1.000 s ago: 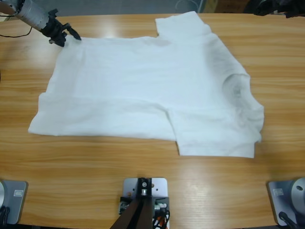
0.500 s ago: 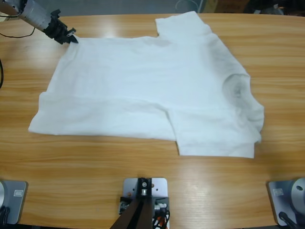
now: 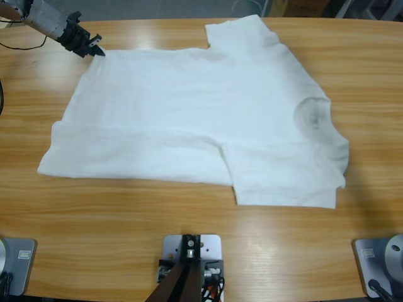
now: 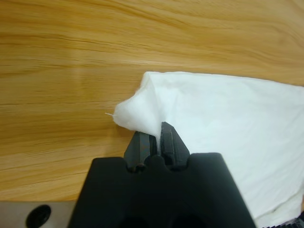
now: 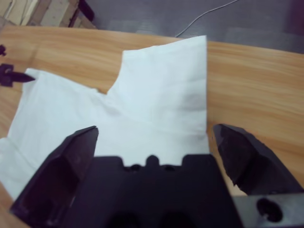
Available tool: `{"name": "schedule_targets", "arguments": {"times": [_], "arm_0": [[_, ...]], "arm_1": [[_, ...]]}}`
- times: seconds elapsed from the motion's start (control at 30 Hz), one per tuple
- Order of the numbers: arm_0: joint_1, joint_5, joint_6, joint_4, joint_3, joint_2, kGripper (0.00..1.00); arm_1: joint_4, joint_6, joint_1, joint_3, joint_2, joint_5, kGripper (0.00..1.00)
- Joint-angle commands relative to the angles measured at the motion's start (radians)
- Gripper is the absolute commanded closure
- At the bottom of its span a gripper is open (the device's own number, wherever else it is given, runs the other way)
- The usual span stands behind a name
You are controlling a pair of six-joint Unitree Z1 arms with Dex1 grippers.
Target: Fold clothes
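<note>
The clothes are one white T-shirt [image 3: 189, 119] lying spread on the wooden table [image 3: 189, 239], neck to the right and hem to the left. My left gripper [image 3: 96, 51] is at the shirt's far left hem corner. In the left wrist view it [image 4: 154, 129] is shut on that bunched corner of the shirt [image 4: 228, 118]. My right gripper [image 5: 154, 130] is open and hangs above the far sleeve of the shirt [image 5: 156, 90], holding nothing. It is outside the high view. The right wrist view also shows the left gripper [image 5: 12, 76] small at the left edge.
A thin black cable [image 3: 19, 45] runs over the table's far left corner behind the left arm. Bare wood surrounds the shirt except where the far sleeve reaches the table's far edge. Past the table's far edge there is grey floor with a light cable [image 5: 204, 14].
The left gripper has shifted slightly right onto the hem corner and closed on it. The arm seen at the top right corner has left the high view.
</note>
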State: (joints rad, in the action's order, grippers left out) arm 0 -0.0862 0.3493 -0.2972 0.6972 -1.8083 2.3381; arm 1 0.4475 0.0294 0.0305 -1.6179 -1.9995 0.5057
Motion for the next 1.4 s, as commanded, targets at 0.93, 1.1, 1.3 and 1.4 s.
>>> {"name": "schedule_targets", "arguments": {"times": [0.93, 1.1, 1.3, 1.4], "arm_0": [[0.011, 0.028, 0.03, 0.012, -0.005, 0.075, 1.0], [0.011, 0.03, 0.033, 0.012, -0.005, 0.075, 1.0], [0.011, 0.031, 0.035, 0.012, -0.006, 0.075, 1.0], [0.011, 0.031, 0.035, 0.012, -0.006, 0.076, 1.0]], "arm_1": [[0.303, 0.017, 0.054, -0.5, -0.56, 0.101, 0.096], [0.333, 0.017, 0.04, -0.545, -0.565, 0.065, 0.095], [0.442, 0.032, 0.026, -0.703, -0.61, 0.042, 0.093], [0.54, 0.047, 0.015, -0.827, -0.663, 0.026, 0.093]]}}
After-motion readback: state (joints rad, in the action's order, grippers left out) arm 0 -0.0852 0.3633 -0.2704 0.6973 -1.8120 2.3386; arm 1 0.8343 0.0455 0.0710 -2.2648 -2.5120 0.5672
